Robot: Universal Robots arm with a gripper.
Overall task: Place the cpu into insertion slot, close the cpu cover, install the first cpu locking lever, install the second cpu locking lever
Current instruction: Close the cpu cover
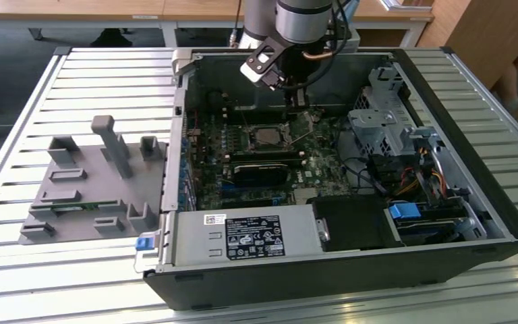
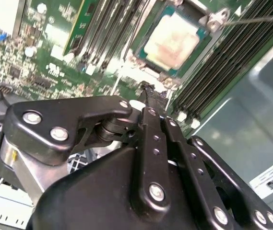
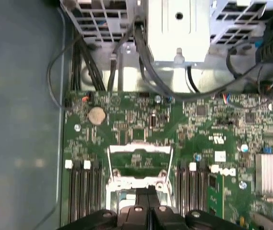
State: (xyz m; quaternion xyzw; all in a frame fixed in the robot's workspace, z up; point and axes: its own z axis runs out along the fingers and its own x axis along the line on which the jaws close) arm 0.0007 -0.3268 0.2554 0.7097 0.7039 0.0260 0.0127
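Reaching down into an open black computer case (image 1: pixel 475 226), a single robot arm is shown in the exterior view. The case is laid on its side on a table (image 1: pixel 106 74) of pale ribbed metal slats. A moulded grey plastic fixture (image 1: pixel 79 196) is set beside it on the exterior view's left. The gripper (image 1: pixel 297 100) is held just over the green circuit board (image 1: pixel 322 177), close to the insertion slot (image 1: pixel 266 137), a small dark square with a bright metal rim.

In the second wrist view the matt black, bolted linkage fingers (image 2: pixel 148 129) are pressed together, and nothing can be made out between their tips. The cpu (image 2: pixel 173 42) is seated in the slot, near the fingertips but apart from them. It is a flat square with a dull, smudged silver face, edged in green. A thin steel wire lever (image 2: pixel 256 19) is seen by one corner, and long black memory slots (image 2: pixel 222 67) are ranged alongside.

In the first wrist view the cpu cover (image 3: pixel 138 149), a thin silvery frame with a square window, appears lifted open, just beyond the fingertips. A round coin battery (image 3: pixel 97 115) and a perforated metal drive cage (image 3: pixel 179 28) are seen further off.
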